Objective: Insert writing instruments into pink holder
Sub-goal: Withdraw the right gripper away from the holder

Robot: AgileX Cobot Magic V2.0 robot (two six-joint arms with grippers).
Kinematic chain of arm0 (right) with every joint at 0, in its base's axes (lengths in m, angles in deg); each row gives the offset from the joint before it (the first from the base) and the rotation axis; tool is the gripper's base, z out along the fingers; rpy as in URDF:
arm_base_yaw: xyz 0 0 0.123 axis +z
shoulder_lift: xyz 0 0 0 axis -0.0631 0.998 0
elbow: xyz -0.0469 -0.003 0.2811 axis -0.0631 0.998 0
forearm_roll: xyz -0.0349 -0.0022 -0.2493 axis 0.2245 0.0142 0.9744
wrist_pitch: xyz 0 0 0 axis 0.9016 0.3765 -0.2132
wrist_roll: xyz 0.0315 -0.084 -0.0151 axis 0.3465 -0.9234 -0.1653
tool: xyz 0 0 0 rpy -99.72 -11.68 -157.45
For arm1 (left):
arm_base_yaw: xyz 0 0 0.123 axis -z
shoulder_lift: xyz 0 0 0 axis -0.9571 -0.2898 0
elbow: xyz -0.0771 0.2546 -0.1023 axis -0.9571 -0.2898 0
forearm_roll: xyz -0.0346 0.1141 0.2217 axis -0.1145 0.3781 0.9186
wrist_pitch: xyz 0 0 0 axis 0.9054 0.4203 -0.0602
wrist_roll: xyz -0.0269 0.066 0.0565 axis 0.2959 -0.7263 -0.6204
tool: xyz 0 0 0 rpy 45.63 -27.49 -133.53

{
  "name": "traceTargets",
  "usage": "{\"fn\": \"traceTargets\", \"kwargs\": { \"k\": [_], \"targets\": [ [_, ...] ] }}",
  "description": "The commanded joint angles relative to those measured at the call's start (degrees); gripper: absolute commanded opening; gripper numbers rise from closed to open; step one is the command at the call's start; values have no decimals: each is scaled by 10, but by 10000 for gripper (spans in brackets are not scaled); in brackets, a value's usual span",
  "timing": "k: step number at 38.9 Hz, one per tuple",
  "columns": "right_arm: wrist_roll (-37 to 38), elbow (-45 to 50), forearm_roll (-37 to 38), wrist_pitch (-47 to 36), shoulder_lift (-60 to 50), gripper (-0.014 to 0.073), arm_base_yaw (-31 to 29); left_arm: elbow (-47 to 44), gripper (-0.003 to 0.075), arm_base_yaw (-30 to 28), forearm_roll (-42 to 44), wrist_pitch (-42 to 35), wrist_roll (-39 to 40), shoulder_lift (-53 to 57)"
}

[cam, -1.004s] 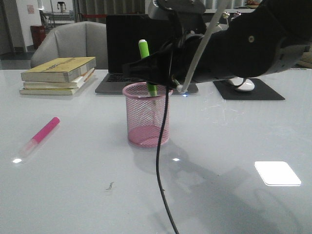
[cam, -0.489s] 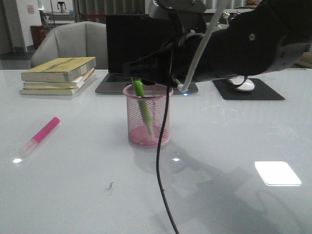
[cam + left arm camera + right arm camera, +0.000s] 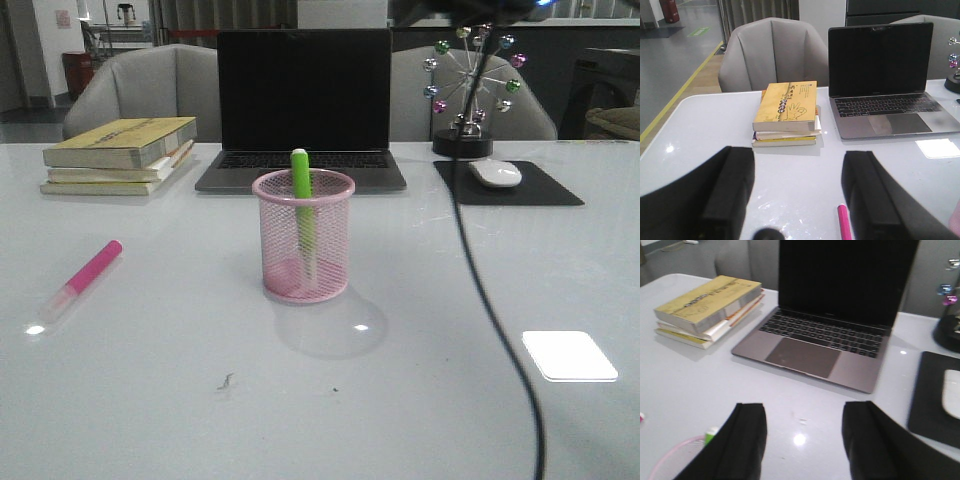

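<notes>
The pink holder (image 3: 303,237) stands mid-table in front of the laptop, with the green marker (image 3: 301,190) upright inside it and its top sticking out above the rim. The pink marker (image 3: 84,277) lies flat on the table at the left. In the left wrist view, my left gripper (image 3: 797,160) is open above the table, with the pink marker's tip (image 3: 843,222) beside one finger. My right gripper (image 3: 805,415) is open and empty; the holder's rim (image 3: 670,457) and the green marker's top (image 3: 711,433) show by one finger. Only the right gripper appears in the front view, at the top edge.
A stack of books (image 3: 122,153) lies at the back left. An open laptop (image 3: 302,110) stands behind the holder. A mouse (image 3: 496,173) rests on a black pad at the back right beside a small ornament (image 3: 465,80). A black cable (image 3: 490,300) hangs down the right side.
The right arm, which was over the holder, has let go of the green marker and pulled up to the top edge of the front view. The marker now stands in the holder.
</notes>
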Motion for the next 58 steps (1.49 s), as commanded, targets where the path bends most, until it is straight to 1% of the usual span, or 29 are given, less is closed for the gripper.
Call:
{"fn": "traceTargets", "kwargs": {
  "k": [1, 7, 9, 13, 15, 19, 23, 25, 28, 32, 37, 41, 48, 51, 58],
  "targets": [
    [-39, 3, 14, 0, -75, 456, -29, 21, 438, 3, 0, -66, 4, 2],
    [-42, 57, 14, 40, -172, 456, -64, 21, 438, 3, 0, -81, 4, 2],
    [-42, 76, 14, 64, -205, 456, -78, 21, 438, 3, 0, -81, 4, 2],
    [-42, 119, 19, 135, -280, 456, -126, 21, 438, 3, 0, -76, 4, 2],
    [-42, 134, 34, 166, -309, 456, -148, 21, 438, 3, 0, -71, 4, 2],
    [-42, 163, 87, 231, -379, 456, -203, 21, 438, 3, 0, -61, 4, 2],
    [-41, 180, 90, 283, -422, 456, -235, 21, 438, 3, 0, -41, 4, 2],
    [-41, 188, 90, 299, -438, 456, -237, 21, 439, 4, 0, -24, 4, 2],
    [-41, 194, 90, 308, -448, 456, -237, 22, 445, 4, -1, -21, 4, -15],
    [-41, 196, 90, 314, -447, 456, -237, 49, 479, 4, -7, -1, 4, -68],
    [-41, 196, 90, 314, -447, 456, -237, 120, 482, 4, -7, 65, 4, -155],
    [-41, 196, 90, 315, -447, 456, -237, 188, 482, 4, -7, 102, 4, -232],
    [-41, 196, 90, 321, -447, 456, -237, 281, 481, 9, -15, 150, 4, -327],
    [-41, 196, 90, 321, -447, 456, -237, 326, 480, 24, -16, 180, 4, -373],
    [-41, 196, 90, 322, -447, 456, -237, 392, 480, 52, -16, 255, 4, -454]
  ]
}}
